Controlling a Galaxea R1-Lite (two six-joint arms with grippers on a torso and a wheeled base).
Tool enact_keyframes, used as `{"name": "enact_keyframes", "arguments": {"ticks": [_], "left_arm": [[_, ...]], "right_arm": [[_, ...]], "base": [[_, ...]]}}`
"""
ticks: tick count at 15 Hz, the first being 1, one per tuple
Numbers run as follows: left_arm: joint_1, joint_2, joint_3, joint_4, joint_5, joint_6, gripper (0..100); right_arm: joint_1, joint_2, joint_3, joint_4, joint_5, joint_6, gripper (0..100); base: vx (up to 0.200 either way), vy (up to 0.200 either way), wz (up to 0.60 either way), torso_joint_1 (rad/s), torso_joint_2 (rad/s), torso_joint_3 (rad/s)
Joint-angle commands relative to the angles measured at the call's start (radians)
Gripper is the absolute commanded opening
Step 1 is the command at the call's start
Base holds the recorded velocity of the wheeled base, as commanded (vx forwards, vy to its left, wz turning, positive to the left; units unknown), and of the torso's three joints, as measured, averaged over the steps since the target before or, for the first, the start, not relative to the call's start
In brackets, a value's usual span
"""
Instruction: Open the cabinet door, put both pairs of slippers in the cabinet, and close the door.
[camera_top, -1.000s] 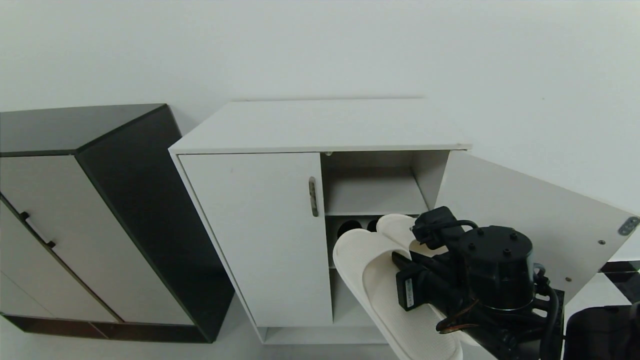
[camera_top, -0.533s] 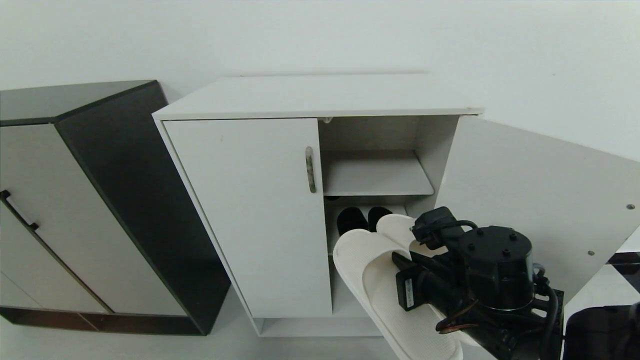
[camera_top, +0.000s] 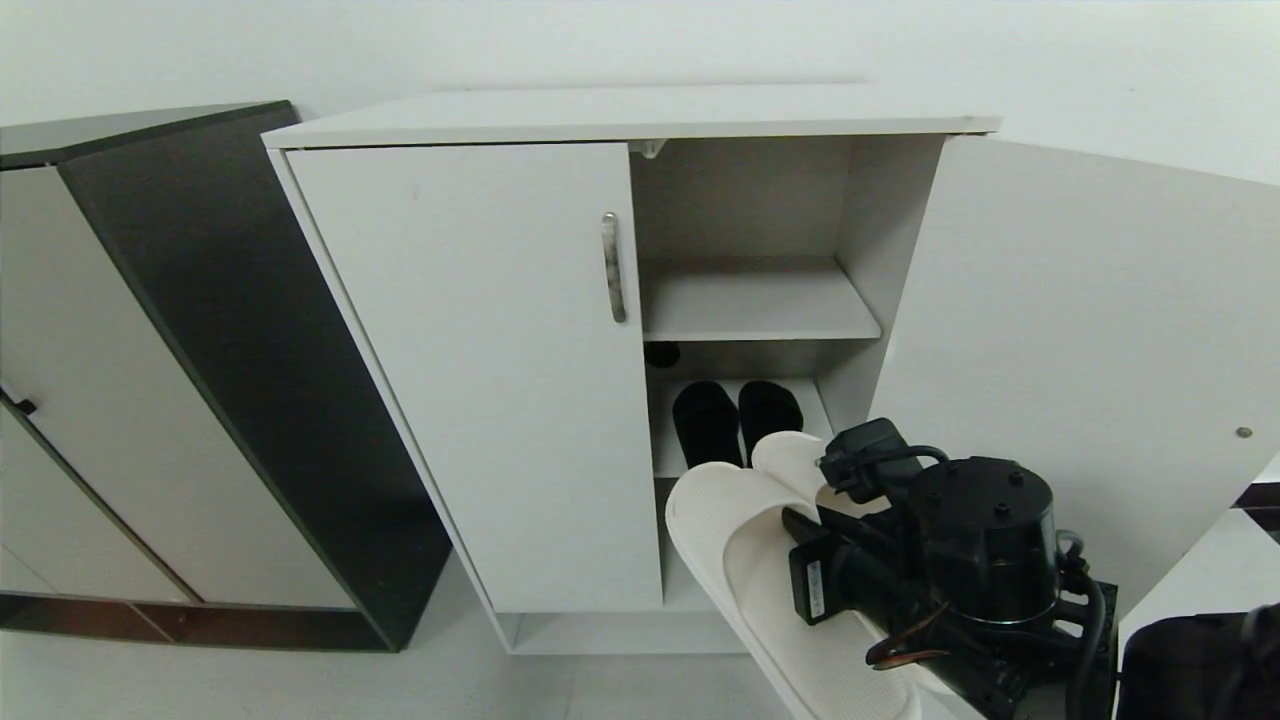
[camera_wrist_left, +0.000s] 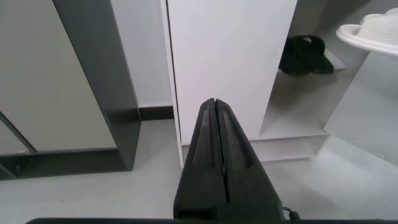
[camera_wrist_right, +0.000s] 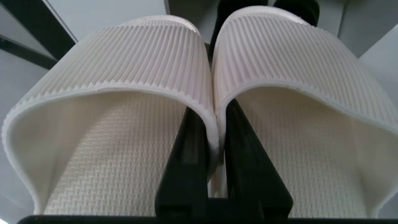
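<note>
Over on the left stands a tall dark cabinet with pale door fronts (camera_top: 200, 350), set close beside the white two-door wooden cabinet (camera_top: 620, 115). The left gripper (camera_wrist_left: 214, 109) hangs low over the pale floor, pointing toward the foot of the white cabinet's shut left door (camera_top: 480, 380). Its two black fingers are pressed flat together with nothing between them.

The shut left door carries a slim upright metal handle (camera_top: 612, 267) along its right edge. Right of it the cabinet stands open, and you can see three levels inside. The flat white upper shelf (camera_top: 755, 300) is the highest. On the shelf below it, a pair of black slippers (camera_top: 735, 420) sits side by side toward the back with the toes pointing inward. The bottom compartment lies beneath, down by the floor.

Just in front of that opening, nearer than the black pair and outside the cabinet, is the pair of white ribbed slippers (camera_top: 760, 560). They are held in the air with their toes toward the shelves. The right gripper (camera_wrist_right: 210, 143) has them pinched, its fingers clamped on the two inner edges where the slippers meet, so the pair lies side by side. A small white label (camera_top: 815, 590) is stuck on the side of the gripper, but its print is too small to read.

At the far right the cabinet's white right-hand door (camera_top: 1080, 350) is swung wide open.
</note>
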Motion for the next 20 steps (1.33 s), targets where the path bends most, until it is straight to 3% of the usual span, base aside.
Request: {"name": "enact_keyframes", "arguments": {"ticks": [1,7,9,10,14,17,20], "left_arm": [[0.0,0.001,0.0,-0.001,0.001,0.0,0],[0.0,0.001,0.0,-0.001,0.0,0.0,0],[0.0,0.001,0.0,-0.001,0.0,0.0,0],[0.0,0.001,0.0,-0.001,0.001,0.001,0],[0.0,0.001,0.0,-0.001,-0.002,0.004,0],[0.0,0.001,0.0,-0.001,0.0,0.004,0],[0.0,0.001,0.0,-0.001,0.0,0.003,0]], "right_arm": [[-0.001,0.014,0.0,-0.01,0.0,0.0,0],[0.0,0.047,0.001,-0.045,-0.012,-0.05,0],[0.008,0.097,-0.028,-0.094,-0.108,-0.095,0],[0.02,0.131,-0.115,-0.076,-0.223,-0.101,0],[0.02,0.114,-0.431,0.279,-0.371,0.02,0],[0.017,0.128,-0.563,0.32,-0.45,0.009,0],[0.017,0.107,-0.579,0.322,-0.471,-0.029,0]], "base": [[0.0,0.0,0.0,-0.007,0.21,0.198],[0.0,0.0,0.0,-0.001,0.03,0.024],[0.0,0.0,0.0,0.0,0.0,0.0],[0.0,0.0,0.0,0.0,0.0,0.0],[0.0,0.0,0.0,0.0,0.0,0.0],[0.0,0.0,0.0,0.0,0.0,0.0],[0.0,0.0,0.0,0.0,0.0,0.0]]}}
